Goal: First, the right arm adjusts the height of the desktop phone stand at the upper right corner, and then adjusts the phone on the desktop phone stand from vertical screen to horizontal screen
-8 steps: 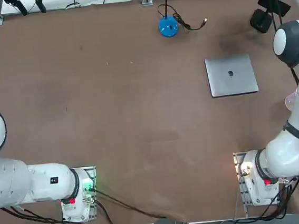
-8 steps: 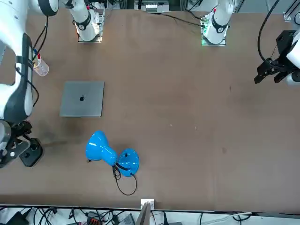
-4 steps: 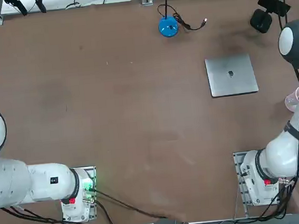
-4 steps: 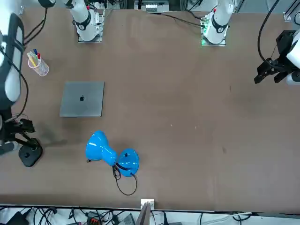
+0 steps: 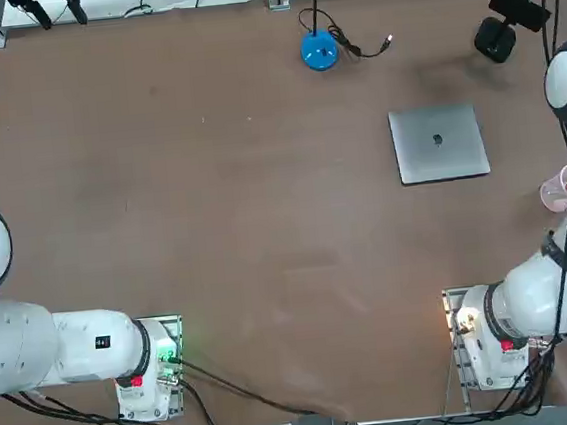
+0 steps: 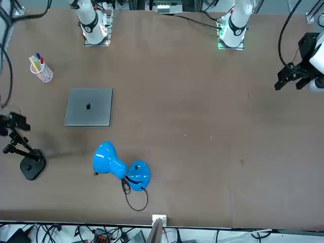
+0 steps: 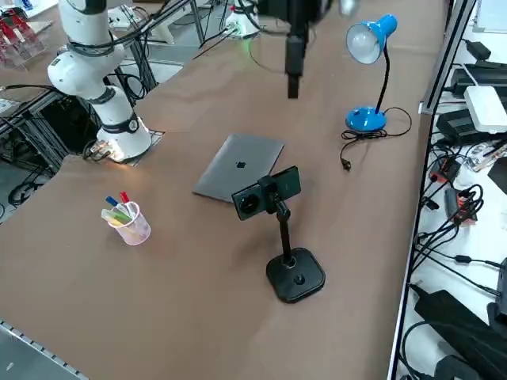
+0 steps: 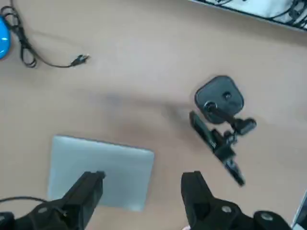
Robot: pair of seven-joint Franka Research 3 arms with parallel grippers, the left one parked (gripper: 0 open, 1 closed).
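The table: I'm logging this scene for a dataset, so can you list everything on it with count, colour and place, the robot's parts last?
Desktop phone stand: one, black, square base with rounded corners, at the far right corner of the table.
Phone: one, black, clamped at the top of the stand, lying horizontal.
Laptop: one, silver-grey, closed, flat on the right half of the table, nearer the robot than the stand.
Desk lamp: one, blue, round base with a black cable, at the far edge near the middle.
Cup of pens: one, clear, at the right edge.
Table: one, brown.
Right arm: one, white, along the right edge.
Right hand: one, black fingers open, empty, raised above the laptop and the stand.
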